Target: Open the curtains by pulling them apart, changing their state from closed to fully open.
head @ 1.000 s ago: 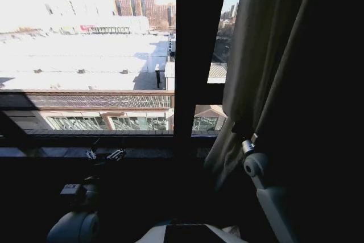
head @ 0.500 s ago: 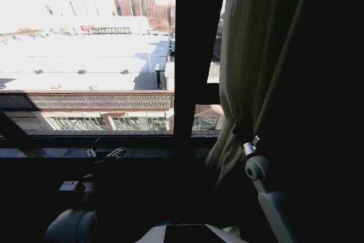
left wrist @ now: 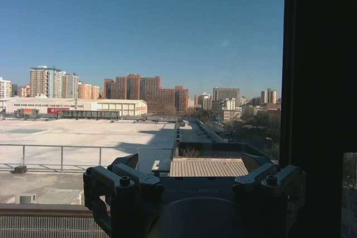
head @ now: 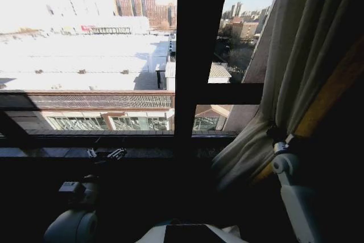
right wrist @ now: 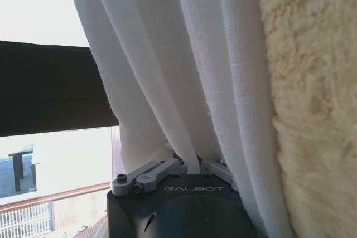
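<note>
One curtain panel [head: 296, 72] bunched at window's right, long axis vertical, pinched in right gripper [right wrist: 189, 166] jaws low on the folds, open glass to its left; left gripper [left wrist: 192, 179] jaws released, idle by the sill.

The left gripper [left wrist: 192, 179] sits low in the left wrist view with its two fingers [left wrist: 122, 185] spread apart and nothing between them. Beyond it lie a pale flat rooftop [left wrist: 83, 132], distant brick towers [left wrist: 142, 90] and clear blue sky [left wrist: 145, 20]. A dark window frame [left wrist: 318, 82] stands beside the gripper.
</note>
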Motion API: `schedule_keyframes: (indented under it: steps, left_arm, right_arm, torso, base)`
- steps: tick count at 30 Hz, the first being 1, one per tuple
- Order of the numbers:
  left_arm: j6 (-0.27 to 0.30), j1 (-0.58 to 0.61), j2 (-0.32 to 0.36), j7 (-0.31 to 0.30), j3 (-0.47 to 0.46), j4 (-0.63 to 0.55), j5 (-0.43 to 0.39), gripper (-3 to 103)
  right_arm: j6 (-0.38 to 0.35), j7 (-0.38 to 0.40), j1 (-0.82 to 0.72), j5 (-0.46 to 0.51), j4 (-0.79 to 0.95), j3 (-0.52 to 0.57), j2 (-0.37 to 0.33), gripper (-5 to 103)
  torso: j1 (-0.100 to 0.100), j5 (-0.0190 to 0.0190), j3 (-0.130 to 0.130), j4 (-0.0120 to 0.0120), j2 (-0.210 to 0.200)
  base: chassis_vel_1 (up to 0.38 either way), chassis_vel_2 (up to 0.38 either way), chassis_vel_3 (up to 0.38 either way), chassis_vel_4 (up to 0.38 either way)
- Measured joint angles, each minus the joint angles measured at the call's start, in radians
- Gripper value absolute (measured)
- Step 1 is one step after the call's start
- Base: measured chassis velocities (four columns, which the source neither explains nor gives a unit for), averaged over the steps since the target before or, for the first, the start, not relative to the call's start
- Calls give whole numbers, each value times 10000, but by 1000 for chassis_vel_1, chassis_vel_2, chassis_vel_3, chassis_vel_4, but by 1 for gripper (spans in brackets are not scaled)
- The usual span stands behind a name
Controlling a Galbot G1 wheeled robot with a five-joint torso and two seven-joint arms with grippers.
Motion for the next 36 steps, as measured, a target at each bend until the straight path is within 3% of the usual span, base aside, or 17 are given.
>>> schedule_keyframes:
  steps: [9,11,13,17,19,23,29,31,36]
  left_arm:
    - [-25,74,-39,0,3,-34,11,100]
    - [-31,81,-49,1,13,-36,20,100]
    - [-34,82,-53,0,18,-36,24,100]
    - [-36,55,-59,1,41,-8,36,100]
    - [-36,52,-60,1,40,1,36,100]
    - [-54,88,-63,-2,-27,69,31,100]
    - [-73,31,-75,-1,23,220,29,100]
    - [-35,-189,106,-2,76,379,-16,100]
    - [203,-447,412,-1,93,431,-221,100]
  right_arm:
    - [1,88,-54,-15,-158,252,-26,0]
    - [21,-301,-268,-46,284,89,52,10]
    - [30,-398,-356,-61,509,-42,93,10]
    - [40,-701,-931,-232,1882,-1092,374,32]
    - [34,-768,-1049,-272,2084,-1208,407,32]
    - [-89,-1191,-2159,-347,3507,-1602,631,54]
    - [-73,-1487,-3251,-662,4513,-1723,865,70]
    - [50,-2047,-3451,-1522,4772,-1971,1113,86]
    - [366,-2010,-3218,-2446,4661,-2394,1319,100]
  torso:
    - [0,2,0,-2,0]
    - [1,1,0,-4,0]
    - [1,0,0,-4,0]
    - [1,-1,0,3,0]
    - [1,-4,1,3,-1]
    - [1,-4,0,0,0]
    - [0,-3,-1,-2,0]
    - [0,-2,0,-1,0]
    - [1,-2,1,2,0]
  base:
    - [0,0,0,0]
    - [0,0,0,0]
    - [0,0,0,0]
    - [0,0,0,0]
    - [0,0,0,0]
    - [0,0,0,0]
    - [0,0,0,0]
    - [0,0,0,0]
    - [0,0,0,0]
